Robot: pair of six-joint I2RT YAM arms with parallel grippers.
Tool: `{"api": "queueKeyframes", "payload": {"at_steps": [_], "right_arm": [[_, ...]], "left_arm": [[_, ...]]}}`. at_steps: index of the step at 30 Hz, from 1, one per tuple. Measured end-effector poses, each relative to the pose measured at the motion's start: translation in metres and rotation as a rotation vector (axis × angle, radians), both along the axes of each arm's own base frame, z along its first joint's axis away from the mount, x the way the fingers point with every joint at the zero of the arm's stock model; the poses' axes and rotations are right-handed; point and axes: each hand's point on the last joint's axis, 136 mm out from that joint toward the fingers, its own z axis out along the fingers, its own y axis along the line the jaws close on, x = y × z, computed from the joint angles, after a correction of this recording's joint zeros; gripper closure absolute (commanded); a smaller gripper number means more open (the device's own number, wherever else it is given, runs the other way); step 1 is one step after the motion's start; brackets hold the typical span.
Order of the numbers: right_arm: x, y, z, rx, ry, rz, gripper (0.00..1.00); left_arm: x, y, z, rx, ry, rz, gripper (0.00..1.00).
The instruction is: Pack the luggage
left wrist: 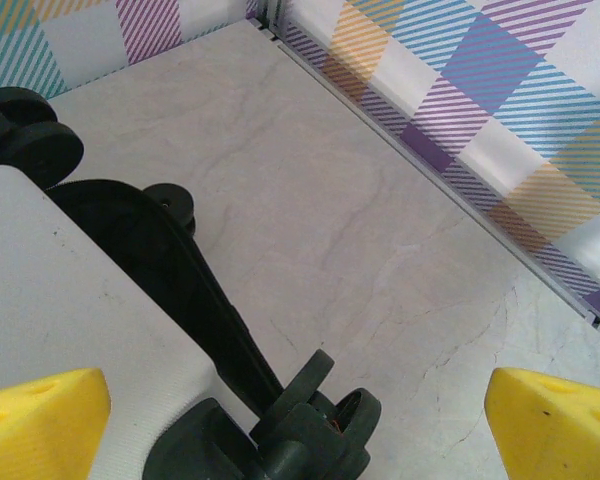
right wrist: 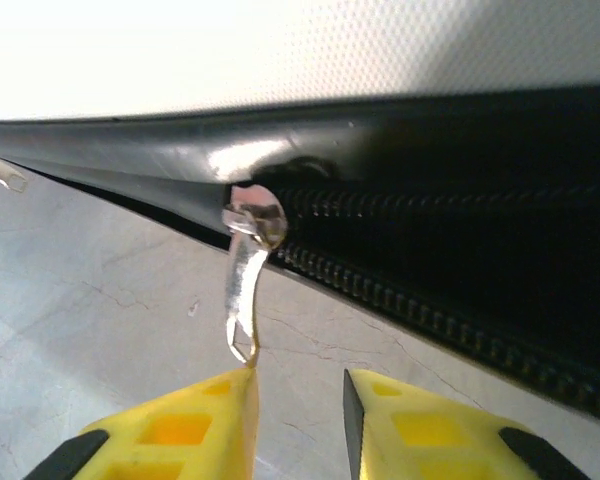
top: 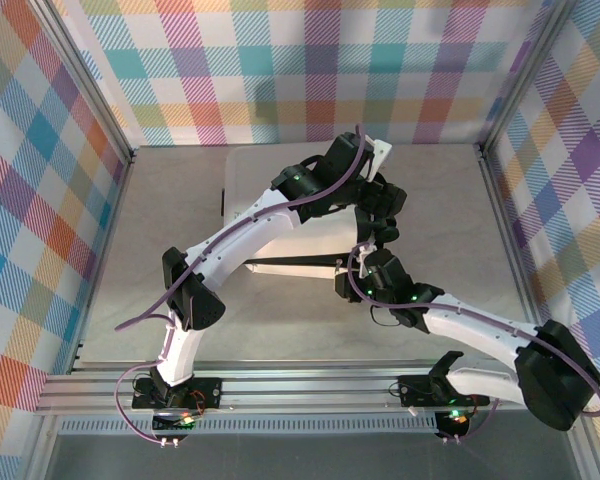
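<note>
The left arm (top: 238,242) reaches across the luggage (top: 262,172). Its left claw (left wrist: 298,420) is spread wide and empty above the wheels (left wrist: 30,140). The right arm (top: 470,325) bends in at the near seam. The right claw (right wrist: 300,405) is narrowly parted, and the zipper pull (right wrist: 242,300) brushes one finger, ungripped. The luggage lies mid-counter (top: 145,250), largely hidden beneath both arms.

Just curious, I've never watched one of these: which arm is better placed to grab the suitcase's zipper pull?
Right. The right gripper faces the zipper pull, jaws slightly apart, the tab's tip at one yellow finger. The left gripper hangs wide open over the wheeled end of the luggage.
</note>
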Motion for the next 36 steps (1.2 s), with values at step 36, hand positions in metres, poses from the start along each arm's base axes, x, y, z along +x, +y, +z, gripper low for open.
{"api": "queueKeyframes", "payload": {"at_steps": [36], "right_arm": [[0.008, 0.018, -0.005, 0.046, 0.041, 0.005, 1.0]], "left_arm": [[0.007, -0.003, 0.002, -0.018, -0.03, 0.019, 0.04]]}}
